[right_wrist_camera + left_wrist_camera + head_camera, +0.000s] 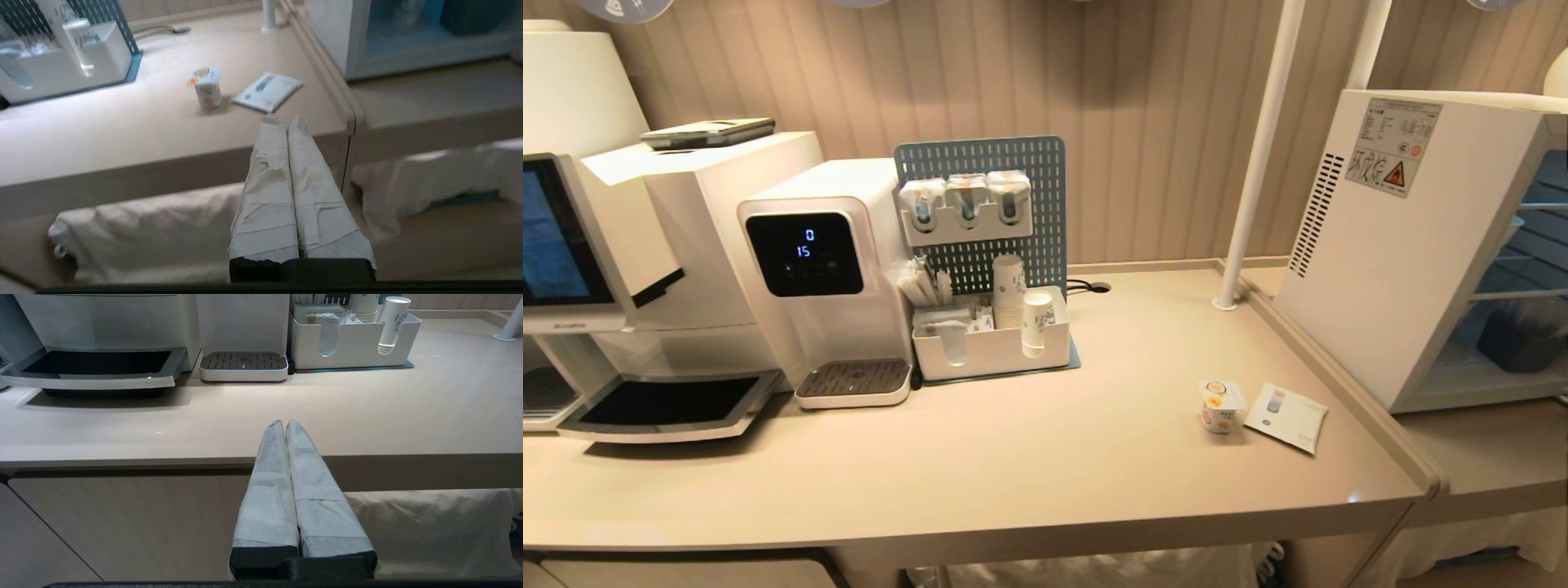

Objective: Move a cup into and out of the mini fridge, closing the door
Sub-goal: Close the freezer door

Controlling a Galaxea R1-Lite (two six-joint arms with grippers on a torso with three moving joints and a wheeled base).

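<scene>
Yogurt cup [1221, 406]: upright on counter [1029, 457], beside leaflet [1286, 416], near mini fridge [1396, 245]. My right gripper [284, 120] and left gripper [284, 422]: pressed together, empty, off-counter.

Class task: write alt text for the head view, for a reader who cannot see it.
A small yogurt cup stands on a beige counter beside a flat leaflet. To the right sits a white mini fridge; a water dispenser and a cup organiser line the back wall.

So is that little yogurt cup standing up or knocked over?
Upright: the cup stands on the counter, foil lid on top.
</scene>
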